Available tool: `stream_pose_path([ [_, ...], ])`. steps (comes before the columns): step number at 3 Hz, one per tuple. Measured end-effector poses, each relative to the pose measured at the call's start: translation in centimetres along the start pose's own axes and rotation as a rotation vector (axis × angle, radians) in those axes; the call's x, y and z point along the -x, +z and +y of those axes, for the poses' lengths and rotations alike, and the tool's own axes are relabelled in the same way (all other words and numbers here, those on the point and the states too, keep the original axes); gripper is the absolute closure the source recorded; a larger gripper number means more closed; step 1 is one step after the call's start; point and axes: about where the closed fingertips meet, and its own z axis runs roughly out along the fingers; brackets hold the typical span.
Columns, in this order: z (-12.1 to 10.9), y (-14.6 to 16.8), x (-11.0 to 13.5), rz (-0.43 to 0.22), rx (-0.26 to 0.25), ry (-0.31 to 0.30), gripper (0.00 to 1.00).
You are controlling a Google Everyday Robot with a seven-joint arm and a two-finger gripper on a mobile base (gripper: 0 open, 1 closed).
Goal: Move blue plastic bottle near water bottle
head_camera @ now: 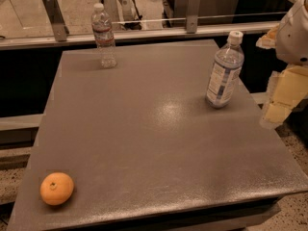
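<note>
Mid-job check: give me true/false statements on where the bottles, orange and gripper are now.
The blue plastic bottle stands upright on the table's right side. True.
The water bottle lies on its side. False: it stands upright at the far left.
The two bottles touch. False: they stand well apart.
The gripper is off the table's right edge, apart from the blue plastic bottle. True.
The orange sits between the bottles. False: it is near the front left corner.
</note>
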Motion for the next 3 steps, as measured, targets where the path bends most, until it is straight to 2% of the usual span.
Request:
stream_pose_path([
  [1,0.0,0.0,0.0,-0.002,-0.002,0.000,0.00],
  [2,-1.9,0.7,-1.3,-0.049,-0.019,0.031,0.00],
  [3,-4.7,2.0,-2.7,-0.116,-0.036,0.068,0.00],
])
